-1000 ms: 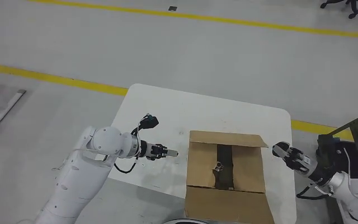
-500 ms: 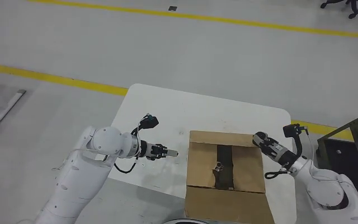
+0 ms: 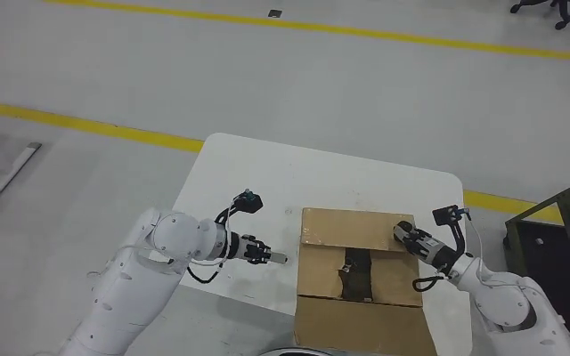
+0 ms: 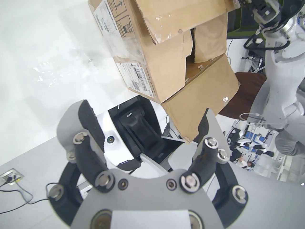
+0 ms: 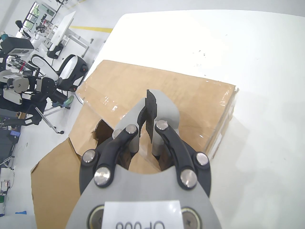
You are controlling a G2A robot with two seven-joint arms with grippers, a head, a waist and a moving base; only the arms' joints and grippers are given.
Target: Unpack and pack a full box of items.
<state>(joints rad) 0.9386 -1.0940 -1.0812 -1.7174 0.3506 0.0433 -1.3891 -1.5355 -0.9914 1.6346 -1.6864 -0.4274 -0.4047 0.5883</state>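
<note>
Table (image 3: 267,169), white with rounded corners, stands on a pale grey floor marked with yellow lines. Resting on the table's near right part is a brown cardboard box (image 3: 356,267), with printed labels on one side wall. Its left and right top flaps are folded inward but do not meet, which leaves a dark gap (image 3: 356,271) running down the middle.

The left gripper (image 3: 276,258) hangs over the table just beside the box's left wall, not touching it. In the left wrist view its fingers (image 4: 87,120) are spread wide with nothing between them, pointing toward the box (image 4: 166,55).

The right gripper (image 3: 403,235) is over the far right corner of the box top. In the right wrist view its fingers (image 5: 152,107) are drawn close together above the taped flap of the box (image 5: 166,89), and nothing is seen between them. Contact with the cardboard cannot be made out.
</note>
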